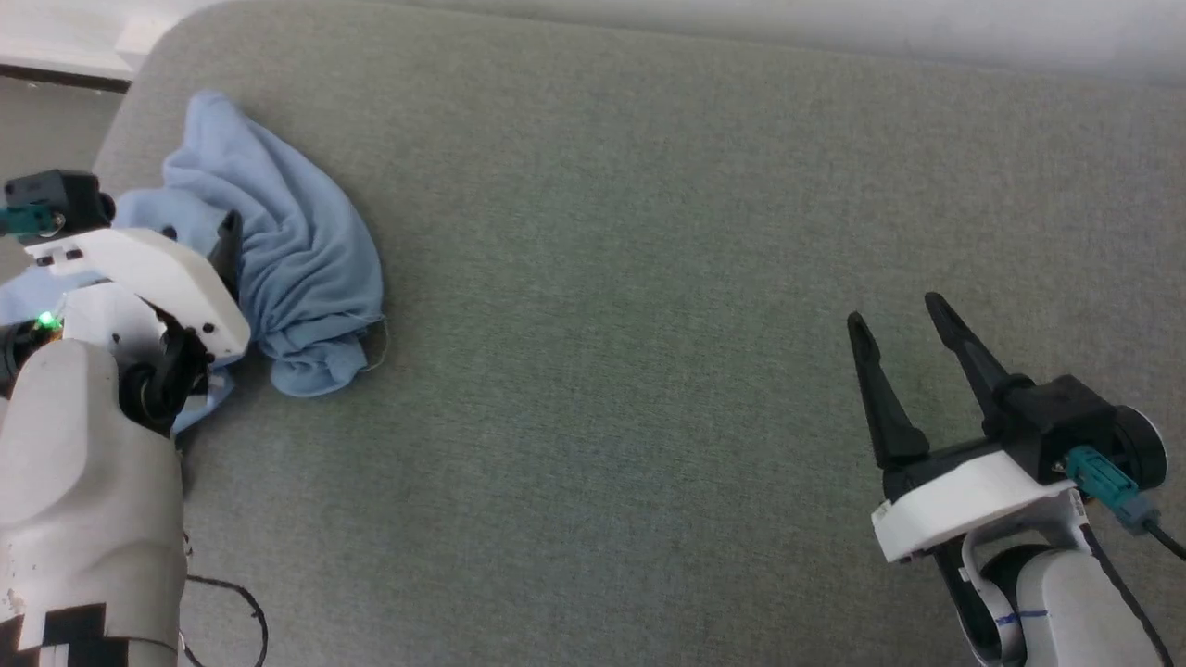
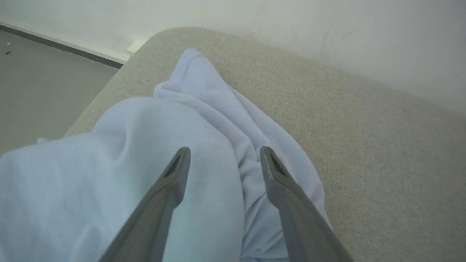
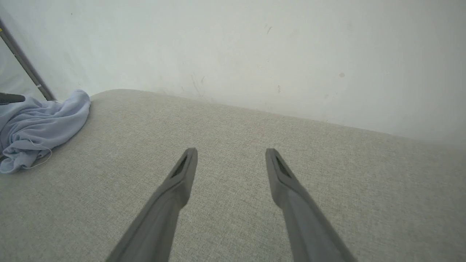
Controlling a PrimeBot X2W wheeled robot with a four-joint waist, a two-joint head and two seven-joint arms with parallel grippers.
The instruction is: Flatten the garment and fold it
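The garment is a light-blue T-shirt, bunched in a crumpled heap near the far left corner of the grey-green padded surface. My left gripper is open, and its fingers straddle a raised fold of the garment from just above. In the head view the white wrist housing hides most of it, leaving one dark finger showing against the cloth. My right gripper stands open over bare surface at the lower right, far from the shirt. The right wrist view has the garment at its left edge.
The padded surface ends in a rounded corner just beyond the shirt, with floor below it on the left. A white wall runs along the far edge. A thin black cable loops beside my left arm.
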